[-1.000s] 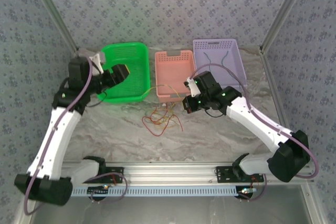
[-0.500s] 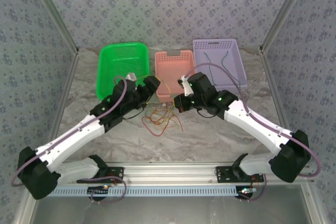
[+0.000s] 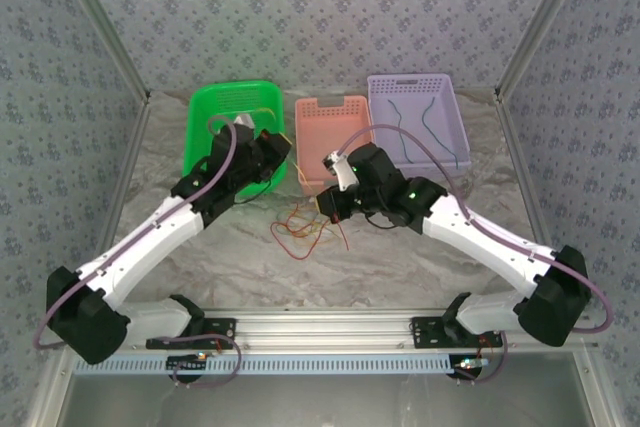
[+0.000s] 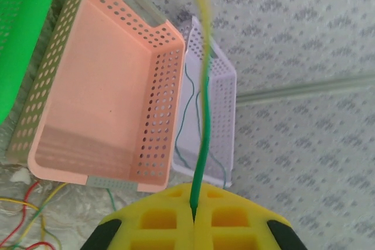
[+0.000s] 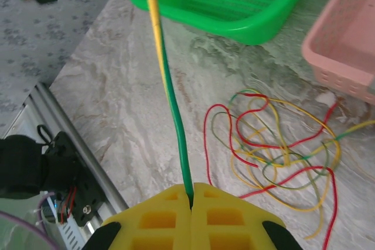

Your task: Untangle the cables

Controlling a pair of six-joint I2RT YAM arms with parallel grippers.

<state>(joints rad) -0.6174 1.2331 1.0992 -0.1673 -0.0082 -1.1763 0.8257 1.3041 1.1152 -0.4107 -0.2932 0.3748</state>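
Teal cables (image 3: 396, 132) are held in the far purple basket (image 3: 410, 80); tangled cables (image 3: 310, 232) are strewn on the marble table (image 3: 400, 267). A green-yellow cable (image 5: 178, 130) is pinched by left claw (image 4: 193, 218) and right claw (image 5: 191, 203).

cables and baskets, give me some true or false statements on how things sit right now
1. The left hand is shut on a green and yellow cable. True.
2. The tangle of cables lies inside the pink basket. False: it lies on the table in front of that basket, whose inside looks bare.
3. The purple basket has thin cables in it. True.
4. The right hand hangs open over the table. False: its pads are shut on a green and yellow cable.
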